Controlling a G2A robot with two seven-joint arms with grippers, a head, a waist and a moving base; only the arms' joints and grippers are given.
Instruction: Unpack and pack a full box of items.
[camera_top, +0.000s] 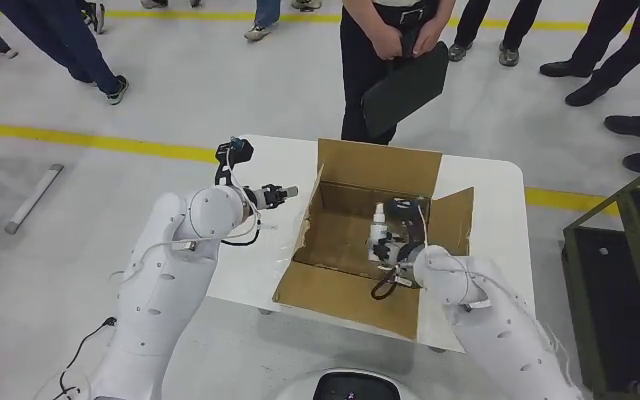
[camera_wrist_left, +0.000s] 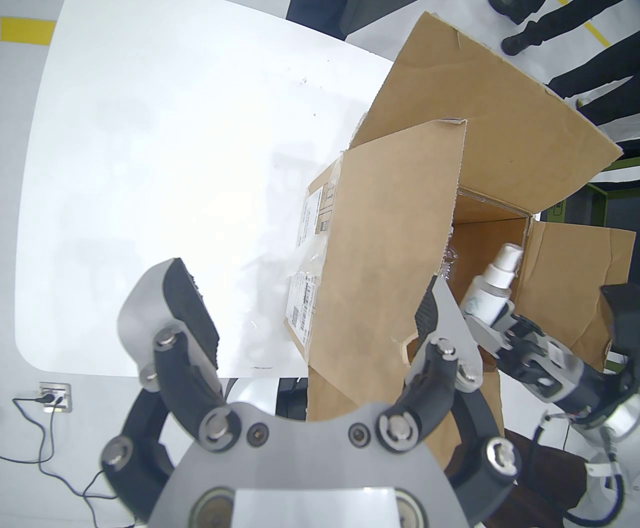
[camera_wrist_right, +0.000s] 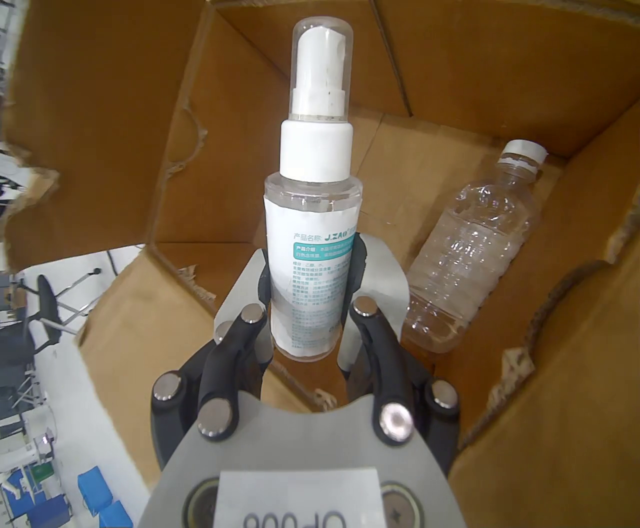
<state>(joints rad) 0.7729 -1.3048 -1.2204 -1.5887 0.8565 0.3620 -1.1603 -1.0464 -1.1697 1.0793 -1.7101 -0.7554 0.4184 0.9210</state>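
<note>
An open cardboard box (camera_top: 345, 195) stands on the white table (camera_top: 495, 190), flaps spread outward. Inside it my right gripper (camera_wrist_right: 311, 267) is shut on a clear spray bottle (camera_wrist_right: 314, 220) with a white pump and white label, held above the box floor. From the top the bottle (camera_top: 379, 228) and right gripper (camera_top: 393, 243) sit in the box's middle. A clear plastic water bottle (camera_wrist_right: 470, 250) with a white cap lies on the box floor beside it. My left gripper (camera_wrist_left: 312, 305) hangs open beside the box's outer side flap (camera_wrist_left: 385, 240), its fingers wide apart, empty.
A person with a dark folder (camera_top: 405, 90) stands at the table's far edge behind the box. Bare table (camera_wrist_left: 150, 150) lies beside the box on the left arm's side. A green frame (camera_top: 600, 290) stands off the table past the right arm.
</note>
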